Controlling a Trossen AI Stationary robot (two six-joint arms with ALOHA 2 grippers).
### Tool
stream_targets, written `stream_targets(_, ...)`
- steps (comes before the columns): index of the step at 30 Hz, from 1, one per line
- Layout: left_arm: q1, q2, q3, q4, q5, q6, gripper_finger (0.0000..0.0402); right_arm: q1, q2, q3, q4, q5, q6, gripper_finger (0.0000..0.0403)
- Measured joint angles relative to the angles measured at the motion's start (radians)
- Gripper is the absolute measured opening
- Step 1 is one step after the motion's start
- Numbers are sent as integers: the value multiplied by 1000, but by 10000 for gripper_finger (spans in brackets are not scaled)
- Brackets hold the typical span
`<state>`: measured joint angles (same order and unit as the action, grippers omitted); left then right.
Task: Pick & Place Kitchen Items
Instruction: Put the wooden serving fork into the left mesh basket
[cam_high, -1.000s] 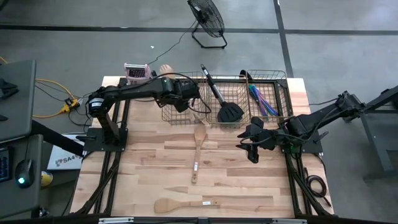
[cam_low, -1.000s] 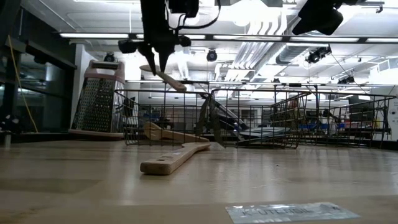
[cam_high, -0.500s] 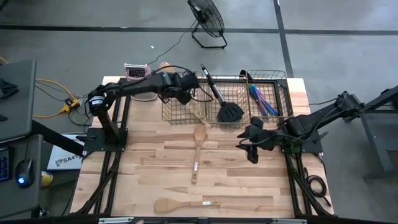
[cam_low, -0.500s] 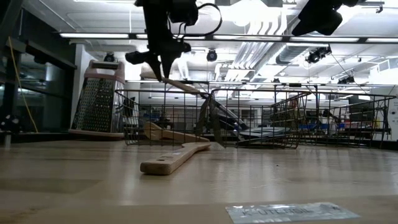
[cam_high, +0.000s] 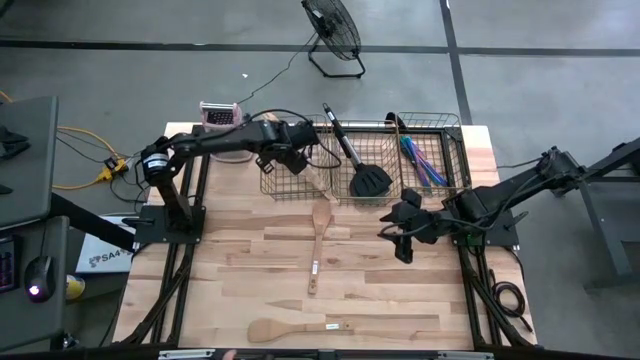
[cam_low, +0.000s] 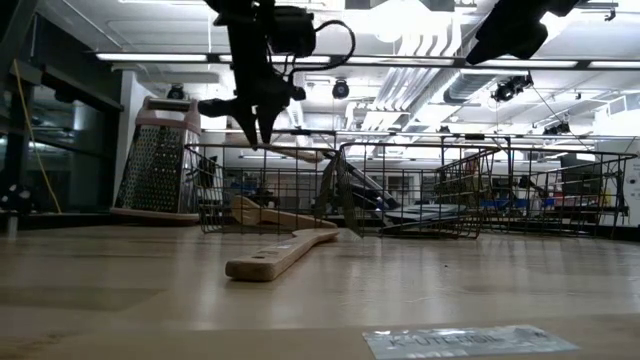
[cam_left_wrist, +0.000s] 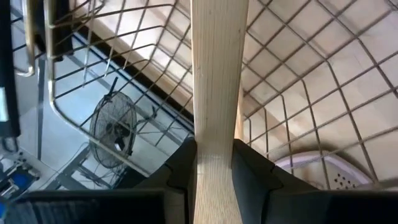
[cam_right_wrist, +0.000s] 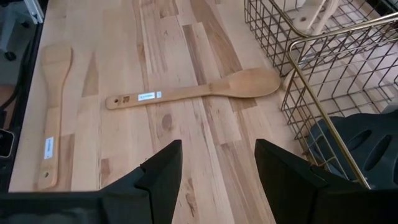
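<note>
Left wrist view — wooden utensil (cam_left_wrist: 215, 93) clamped between left tool (cam_left_wrist: 214, 165) fingers — over basket (cam_left_wrist: 311, 93).

Grey floor (cam_high: 500, 25), black fan (cam_high: 333, 30)

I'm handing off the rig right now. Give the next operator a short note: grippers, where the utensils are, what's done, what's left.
Left gripper: shut on a wooden utensil, held over the left wire basket.
Right gripper: open, empty, hovering over the table's right side.
Done: black spatula in the middle basket, blue-purple cutlery in the right basket.
Left: release the held utensil; then the wooden spoon mid-table and the wooden spatula by the near edge.
</note>
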<state>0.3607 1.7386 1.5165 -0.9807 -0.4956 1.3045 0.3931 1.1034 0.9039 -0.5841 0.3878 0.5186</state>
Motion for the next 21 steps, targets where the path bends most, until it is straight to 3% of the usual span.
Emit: stream_targets(21, 0, 0, -101, 168, 148, 0, 71, 0, -1, 0, 28, 7, 1, 195)
